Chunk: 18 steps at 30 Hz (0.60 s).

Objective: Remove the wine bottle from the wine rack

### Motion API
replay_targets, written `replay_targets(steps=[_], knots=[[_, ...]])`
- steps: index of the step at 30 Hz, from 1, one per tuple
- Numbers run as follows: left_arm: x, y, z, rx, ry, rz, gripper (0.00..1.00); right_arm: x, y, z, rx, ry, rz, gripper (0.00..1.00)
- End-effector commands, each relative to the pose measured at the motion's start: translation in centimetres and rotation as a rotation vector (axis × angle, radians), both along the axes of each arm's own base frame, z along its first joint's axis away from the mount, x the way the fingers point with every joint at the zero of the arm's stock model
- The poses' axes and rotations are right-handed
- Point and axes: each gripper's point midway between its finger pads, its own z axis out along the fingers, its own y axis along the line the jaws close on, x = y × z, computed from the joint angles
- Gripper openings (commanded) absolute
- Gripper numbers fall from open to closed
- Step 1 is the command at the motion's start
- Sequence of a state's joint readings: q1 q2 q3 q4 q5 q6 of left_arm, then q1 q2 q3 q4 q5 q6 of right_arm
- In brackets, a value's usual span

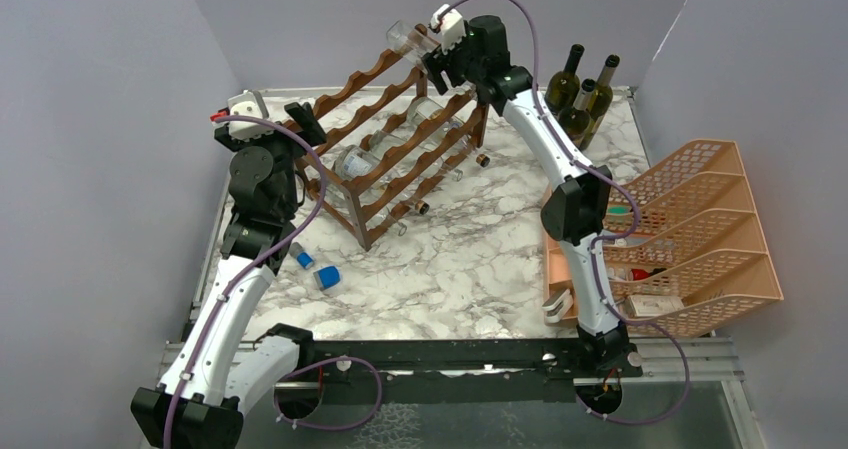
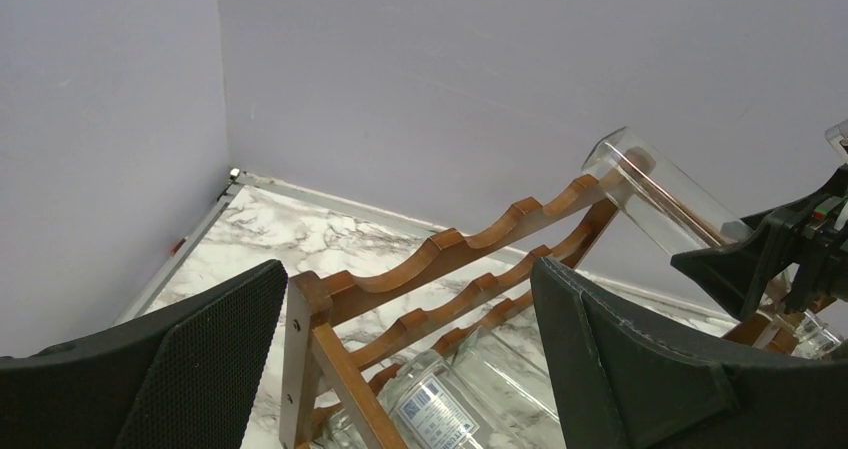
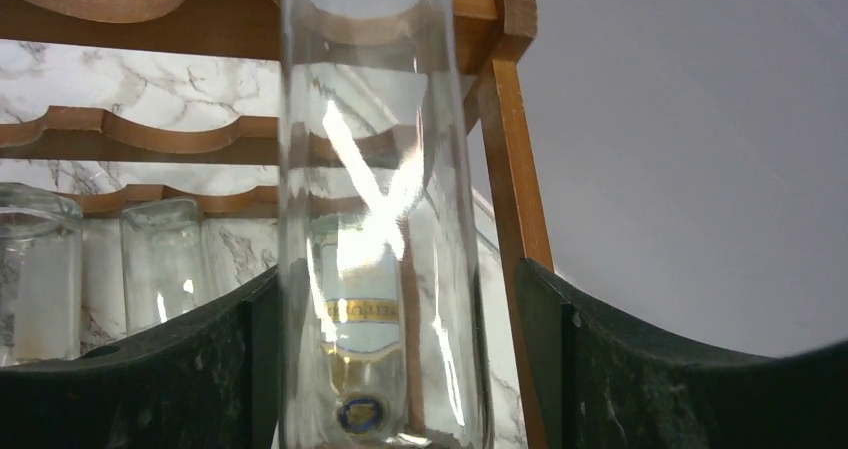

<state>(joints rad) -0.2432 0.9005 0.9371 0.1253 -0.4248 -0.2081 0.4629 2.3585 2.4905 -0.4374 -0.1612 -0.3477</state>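
Marble tabletop (image 1: 480,259) carries the wine rack (image 1: 385,144), with the clear wine bottle (image 3: 380,119) lying at the far end of its top tier. The right gripper (image 3: 398,284) straddles that bottle, not clamped, with a gap beside one finger. The left gripper (image 2: 408,267) gapes wide and empty in the air by the rack's left end.

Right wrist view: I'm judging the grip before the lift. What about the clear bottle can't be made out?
- Clear bottle: both ends cut off by top and bottom edges.
- Label print: blurred behind glass.
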Motion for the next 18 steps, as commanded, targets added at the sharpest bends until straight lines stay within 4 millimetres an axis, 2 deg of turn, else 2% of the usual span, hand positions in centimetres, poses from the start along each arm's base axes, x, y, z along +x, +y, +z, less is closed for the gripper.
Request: replay_targets(steps=[1, 4, 9, 13, 15, 18], knots=[[0.0, -0.3, 1.0, -0.011, -0.024, -0.025, 0.98, 0.5, 0.9, 1.1, -0.009, -0.066, 0.025, 0.75], [0.0, -0.3, 1.0, -0.011, -0.023, -0.024, 0.98, 0.3, 1.4, 1.0, -0.018, -0.074, 0.045, 0.72], [0.1, -0.3, 0.9, -0.011, -0.020, -0.026, 0.98, -0.2, 1.9, 1.1, -0.037, -0.083, 0.066, 0.61], [0.2, -0.4, 0.9, -0.011, -0.019, -0.030, 0.98, -0.7, 1.7, 2.0, -0.044, -0.097, 0.069, 0.52], [0.2, -0.4, 0.8, -0.012, -0.018, -0.030, 0.98, -1.1, 1.6, 2.8, -0.037, -0.104, 0.069, 0.43], [0.2, -0.4, 0.8, -0.013, -0.019, -0.034, 0.98, -1.6, 1.4, 4.3, -0.019, -0.118, 0.066, 0.39]])
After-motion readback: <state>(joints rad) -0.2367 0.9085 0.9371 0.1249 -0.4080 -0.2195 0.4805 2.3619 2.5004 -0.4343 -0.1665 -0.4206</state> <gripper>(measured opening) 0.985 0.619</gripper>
